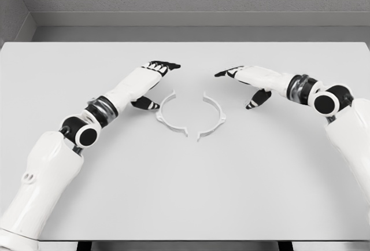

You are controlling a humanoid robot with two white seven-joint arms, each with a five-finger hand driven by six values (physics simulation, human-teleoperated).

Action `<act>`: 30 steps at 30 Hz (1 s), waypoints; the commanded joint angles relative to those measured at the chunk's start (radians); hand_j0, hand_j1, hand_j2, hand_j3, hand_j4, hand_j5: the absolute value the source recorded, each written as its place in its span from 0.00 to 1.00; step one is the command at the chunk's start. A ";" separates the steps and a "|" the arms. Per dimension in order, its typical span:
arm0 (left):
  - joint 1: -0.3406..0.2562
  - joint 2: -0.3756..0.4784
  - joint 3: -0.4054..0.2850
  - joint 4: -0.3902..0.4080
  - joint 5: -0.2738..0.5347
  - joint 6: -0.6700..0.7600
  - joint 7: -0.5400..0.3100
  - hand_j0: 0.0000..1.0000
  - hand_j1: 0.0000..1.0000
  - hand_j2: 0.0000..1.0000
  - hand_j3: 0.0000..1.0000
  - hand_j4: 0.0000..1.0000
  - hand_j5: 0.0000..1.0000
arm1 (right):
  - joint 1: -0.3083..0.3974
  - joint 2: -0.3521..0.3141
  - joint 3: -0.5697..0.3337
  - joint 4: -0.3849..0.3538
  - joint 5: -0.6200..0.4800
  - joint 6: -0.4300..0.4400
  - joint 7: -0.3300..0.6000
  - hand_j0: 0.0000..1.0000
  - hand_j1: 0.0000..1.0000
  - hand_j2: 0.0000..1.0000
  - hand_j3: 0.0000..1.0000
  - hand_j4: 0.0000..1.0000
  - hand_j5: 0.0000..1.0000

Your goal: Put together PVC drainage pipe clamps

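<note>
On the table point(185, 193), two clamp halves point(169, 114) lie apart.

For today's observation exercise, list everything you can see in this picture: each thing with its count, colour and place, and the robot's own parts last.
Clamp halves: 2, white, mid-table, facing each other as a split ring; left half, right half, small gaps between their ends.
Table: 1, white, fills most of the view.
Wall: grey, behind the table.
Arms: 2, white with black joints, entering from lower left and from the right.
Left hand: black fingers, open, beside the left half.
Right hand: black fingers, open, right of and beyond the right half.
</note>
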 commanded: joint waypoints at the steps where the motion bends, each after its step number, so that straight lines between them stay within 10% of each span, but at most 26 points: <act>1: 0.000 0.000 -0.010 -0.001 0.004 0.001 0.001 1.00 1.00 1.00 1.00 1.00 1.00 | 0.003 -0.091 -0.012 -0.098 -0.015 0.002 -0.001 1.00 1.00 1.00 1.00 1.00 1.00; 8: 0.000 -0.022 -0.013 -0.003 0.004 0.001 0.001 1.00 1.00 1.00 1.00 1.00 1.00 | 0.173 -0.171 -0.140 -0.266 -0.016 -0.003 -0.001 1.00 1.00 1.00 1.00 1.00 1.00; 30: 0.064 0.035 0.085 -0.115 0.050 -0.011 0.001 1.00 1.00 1.00 1.00 1.00 1.00 | 0.219 -0.171 -0.181 -0.325 -0.015 -0.036 -0.001 1.00 1.00 1.00 1.00 1.00 1.00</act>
